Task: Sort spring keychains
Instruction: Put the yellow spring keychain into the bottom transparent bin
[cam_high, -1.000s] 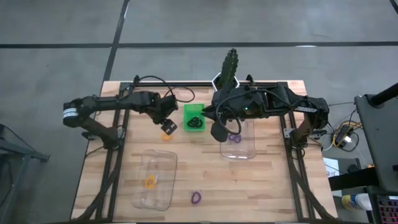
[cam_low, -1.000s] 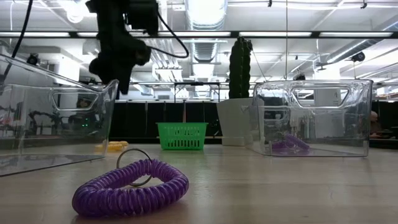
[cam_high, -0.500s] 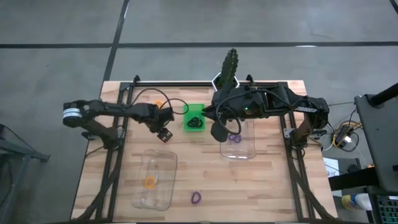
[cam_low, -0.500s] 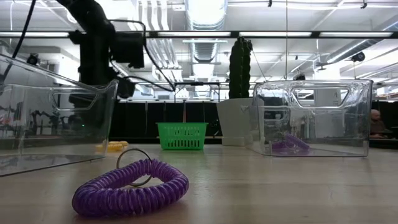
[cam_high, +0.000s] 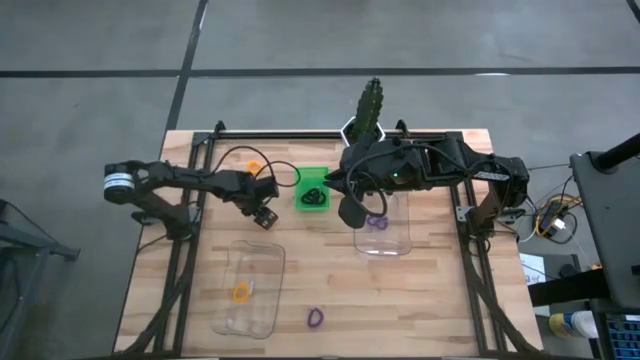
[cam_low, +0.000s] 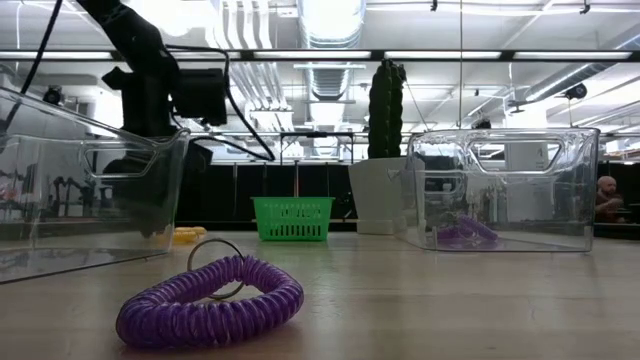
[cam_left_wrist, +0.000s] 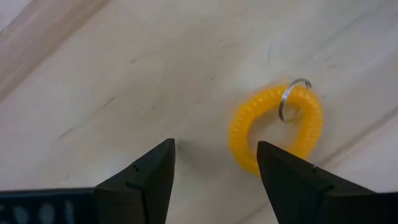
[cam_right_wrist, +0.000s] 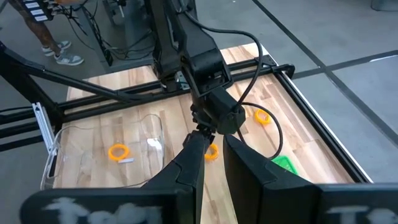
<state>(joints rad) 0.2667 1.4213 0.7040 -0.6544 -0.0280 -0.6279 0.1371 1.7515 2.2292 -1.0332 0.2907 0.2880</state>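
Note:
My left gripper (cam_left_wrist: 214, 163) is open and points down just above the table, left of the green tray (cam_high: 300, 176). An orange spring keychain (cam_left_wrist: 277, 127) lies flat on the wood, partly in front of one finger (cam_left_wrist: 292, 180). My gripper hides it in the high view (cam_high: 264, 214). A second orange keychain (cam_high: 253, 165) lies near the far edge. A third (cam_high: 241, 293) lies in the left clear box (cam_high: 262, 258). Black keychains (cam_high: 314, 196) lie in the tray. One purple keychain (cam_high: 376, 222) lies in the right clear box (cam_high: 402, 238). Another purple keychain (cam_low: 210, 300) lies on the table near the front. My right gripper (cam_high: 350, 212) waits beside the tray, open by a narrow gap, empty.
A dark cactus-shaped plant (cam_high: 368, 108) in a white pot stands at the far edge behind the tray. Cables (cam_high: 285, 170) run across the table by my left arm. Bare wood lies between the two clear boxes.
My left gripper has gone down and a little toward the table's near edge. It now stands over the orange keychain left of the tray and hides it in the high view. The keychain has not moved.

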